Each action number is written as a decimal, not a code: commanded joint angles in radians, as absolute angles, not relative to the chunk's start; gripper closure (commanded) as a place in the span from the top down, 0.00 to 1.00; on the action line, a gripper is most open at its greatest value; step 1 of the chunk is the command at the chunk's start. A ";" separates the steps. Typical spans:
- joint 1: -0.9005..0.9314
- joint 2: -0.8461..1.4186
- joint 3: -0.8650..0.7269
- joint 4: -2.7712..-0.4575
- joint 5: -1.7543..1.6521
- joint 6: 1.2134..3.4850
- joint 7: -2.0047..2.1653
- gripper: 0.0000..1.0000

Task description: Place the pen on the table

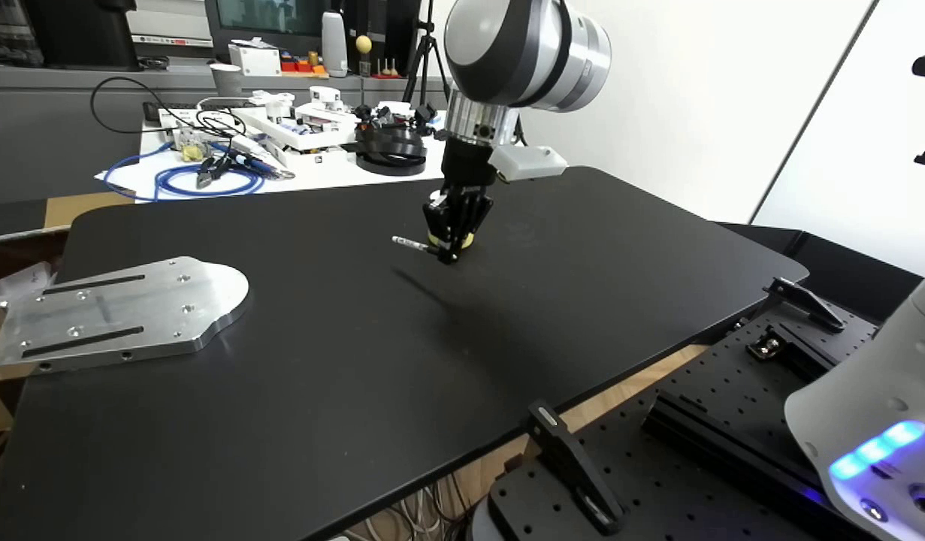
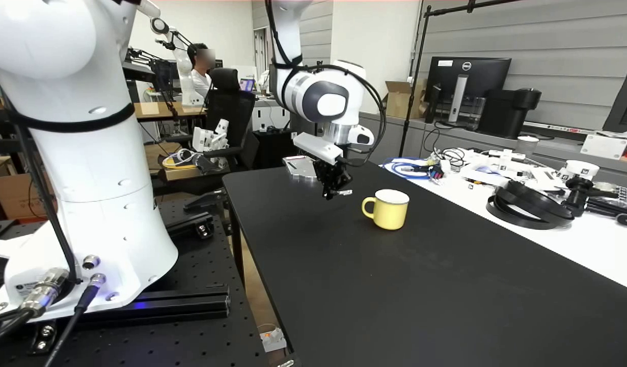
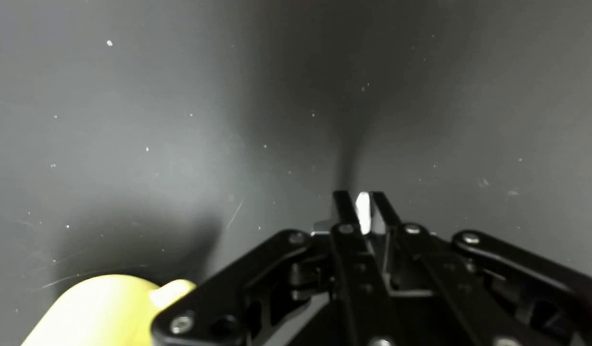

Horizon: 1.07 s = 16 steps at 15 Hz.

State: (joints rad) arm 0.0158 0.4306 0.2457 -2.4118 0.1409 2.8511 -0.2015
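Observation:
The pen [image 1: 411,243] is thin, with a whitish barrel and a dark end. My gripper [image 1: 447,254] is shut on it and holds it roughly level above the black table [image 1: 319,421]; its shadow lies apart from it on the tabletop. In an exterior view the pen's light end [image 2: 344,192] sticks out from the gripper [image 2: 331,191] over the table [image 2: 394,295]. In the wrist view a white part of the pen [image 3: 363,213] shows between the fingertips of the gripper [image 3: 362,196]; the rest of it is hidden there.
A yellow mug [image 2: 389,210] stands on the table close to the gripper; it also shows in the wrist view [image 3: 98,312]. A silver metal plate [image 1: 143,304] lies at one table end. A white table [image 2: 496,219] with cables and parts adjoins the black table.

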 commanded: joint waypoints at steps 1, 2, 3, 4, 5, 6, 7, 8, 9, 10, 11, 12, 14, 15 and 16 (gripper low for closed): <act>0.017 0.411 0.222 -2.451 0.099 2.849 -0.200 0.03; 0.018 0.411 0.217 -2.455 0.092 2.848 -0.198 0.03; 0.021 0.411 0.210 -2.458 0.081 2.851 -0.196 0.03; 0.023 0.410 0.205 -2.461 0.074 2.853 -0.193 0.03; 0.026 0.410 0.199 -2.463 0.063 2.855 -0.191 0.03; 0.031 0.410 0.191 -2.465 0.055 2.859 -0.187 0.03; 0.034 0.410 0.185 -2.466 0.044 2.858 -0.186 0.03; 0.039 0.409 0.177 -2.467 0.034 2.858 -0.182 0.03; 0.043 0.408 0.170 -2.468 0.024 2.856 -0.180 0.03; 0.046 0.408 0.164 -2.469 0.016 2.856 -0.179 0.03; 0.050 0.407 0.158 -2.470 0.007 2.854 -0.177 0.03; 0.052 0.407 0.154 -2.470 -0.001 2.854 -0.177 0.03; 0.058 0.408 0.146 -2.471 -0.014 2.855 -0.176 0.03; 0.059 0.408 0.144 -2.471 -0.016 2.856 -0.176 0.03; 0.060 0.409 0.142 -2.473 -0.016 2.863 -0.175 0.03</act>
State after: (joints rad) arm 0.0469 0.4307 0.1587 -2.4516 0.0124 2.8519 -0.2014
